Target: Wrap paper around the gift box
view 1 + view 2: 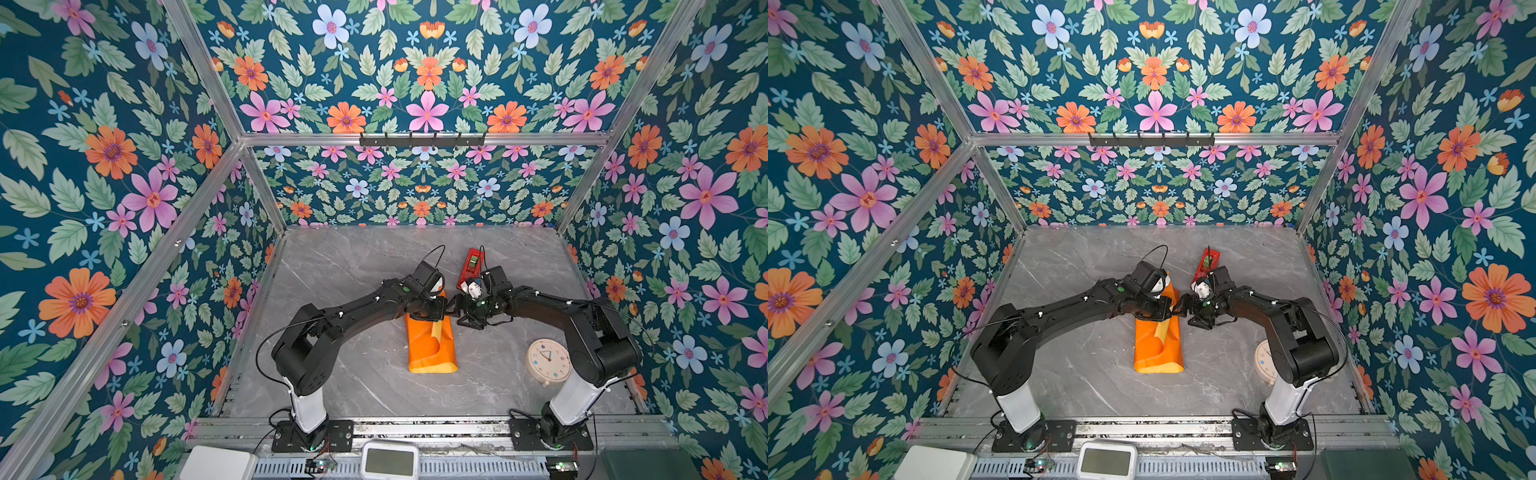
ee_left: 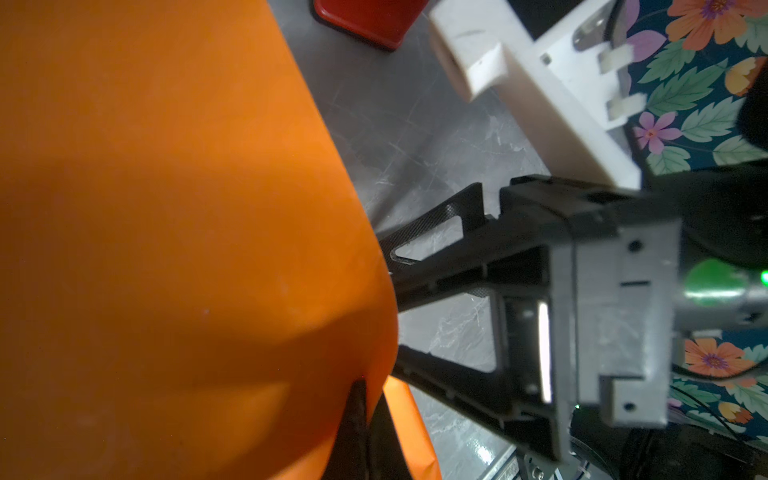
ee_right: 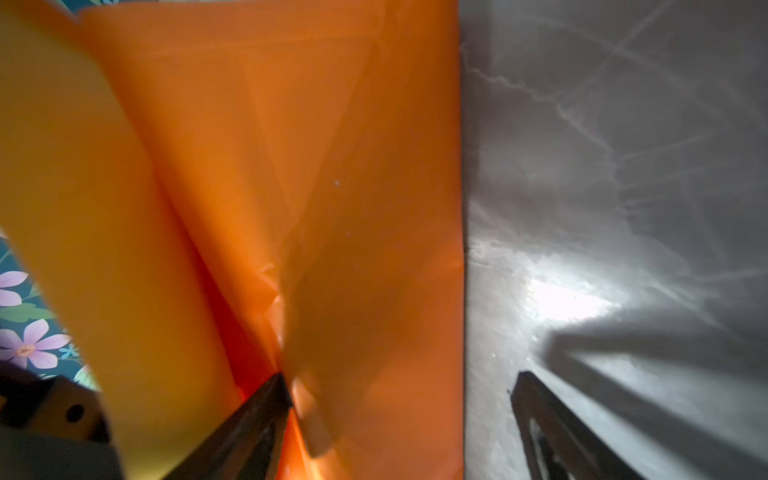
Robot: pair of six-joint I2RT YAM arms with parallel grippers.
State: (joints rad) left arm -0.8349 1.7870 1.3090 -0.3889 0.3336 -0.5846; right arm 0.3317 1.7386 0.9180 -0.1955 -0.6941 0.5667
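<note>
1. The left gripper (image 1: 438, 311) has its fingers (image 2: 356, 409) pressed together on a fold of the paper (image 2: 166, 208). In the left wrist view both dark fingertips show, and the orange sheet bulges out from them.
2. The right gripper (image 1: 460, 313) is spread wide and clamps nothing. In the right wrist view one finger (image 3: 257, 419) has its tip at a crease of the paper (image 3: 332, 166). The other (image 3: 548, 432) hangs over the bare table (image 3: 623, 166), apart from the sheet's straight edge.
3. The two grippers meet almost tip to tip at the far end of the paper (image 1: 432, 349).
4. In both top views the paper lies mid-table as a long folded bundle with the glossy orange face out. It runs from the grippers back toward the arms' bases, and a strip of the yellow face (image 3: 83, 208) curls up along its top.
5. The gift box is hidden in every view; whether it is inside the bundle cannot be told.
6. Outward: a red gadget (image 1: 471, 262) lies just behind the right gripper, and a round clock (image 1: 548, 360) sits beside the right arm's base, apart from the paper.
</note>
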